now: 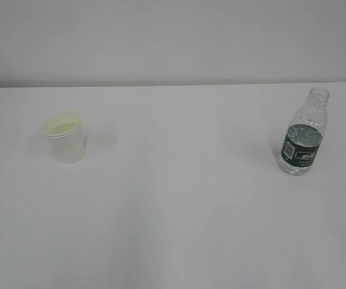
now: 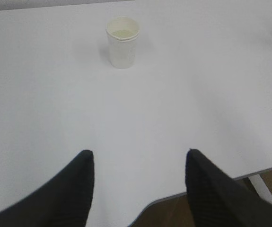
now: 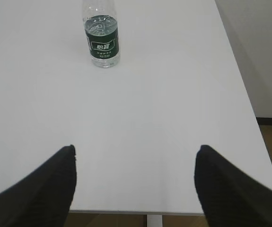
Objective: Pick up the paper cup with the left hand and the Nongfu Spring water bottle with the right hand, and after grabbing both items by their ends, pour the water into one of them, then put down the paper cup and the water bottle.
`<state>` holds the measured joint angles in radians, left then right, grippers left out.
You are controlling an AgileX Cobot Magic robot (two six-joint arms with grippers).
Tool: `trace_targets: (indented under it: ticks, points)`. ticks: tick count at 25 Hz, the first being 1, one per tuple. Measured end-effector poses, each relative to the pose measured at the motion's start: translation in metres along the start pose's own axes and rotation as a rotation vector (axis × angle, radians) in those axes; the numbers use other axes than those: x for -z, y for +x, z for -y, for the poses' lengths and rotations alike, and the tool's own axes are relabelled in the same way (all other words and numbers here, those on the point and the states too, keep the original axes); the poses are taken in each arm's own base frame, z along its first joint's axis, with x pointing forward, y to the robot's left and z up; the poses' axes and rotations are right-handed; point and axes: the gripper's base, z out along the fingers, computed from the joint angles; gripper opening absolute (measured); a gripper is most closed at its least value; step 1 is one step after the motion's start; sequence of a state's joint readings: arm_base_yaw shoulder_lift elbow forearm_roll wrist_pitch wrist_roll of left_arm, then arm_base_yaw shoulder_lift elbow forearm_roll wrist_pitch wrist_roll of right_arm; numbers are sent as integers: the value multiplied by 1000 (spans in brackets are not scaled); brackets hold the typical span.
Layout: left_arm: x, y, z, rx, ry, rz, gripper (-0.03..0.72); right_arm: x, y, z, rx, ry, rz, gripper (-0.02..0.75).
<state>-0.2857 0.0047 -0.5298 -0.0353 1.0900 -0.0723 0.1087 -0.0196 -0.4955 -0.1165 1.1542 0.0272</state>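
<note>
You are looking at a white bench with both task items standing upright and well apart. The paper cup is sitting toward the left side of the bench, nearer the far edge than the near one. The water bottle is standing close to the right edge, capless, with water reaching into its upper half.

In the exterior view neither arm is showing; only the wrist views are showing the tools. The left tool is hanging above the near edge of the bench with its fingers spread wide and nothing between them; the cup is lying well ahead of it, roughly in line with the gap. The right tool is likewise hanging over the near edge, close to the near right corner, fingers wide apart and empty, with the bottle well ahead and slightly left of its centre line.

Judging the progress: no item is being held and both are resting on the bench. Whether the cup is containing any liquid cannot be told. If this is the start, the approach, both grasps, the pour and the set-down are all remaining. If the pour is already done, only the retreat is remaining; the pictures are not settling which.
</note>
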Motion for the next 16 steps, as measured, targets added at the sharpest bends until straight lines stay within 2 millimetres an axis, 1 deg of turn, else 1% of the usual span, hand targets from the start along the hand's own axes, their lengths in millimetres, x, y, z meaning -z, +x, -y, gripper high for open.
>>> trace_targets:
  ticks: [16]
  points:
    - [0, 0, 0, 0, 0, 0, 432, 0, 0, 0, 0, 0, 1, 590]
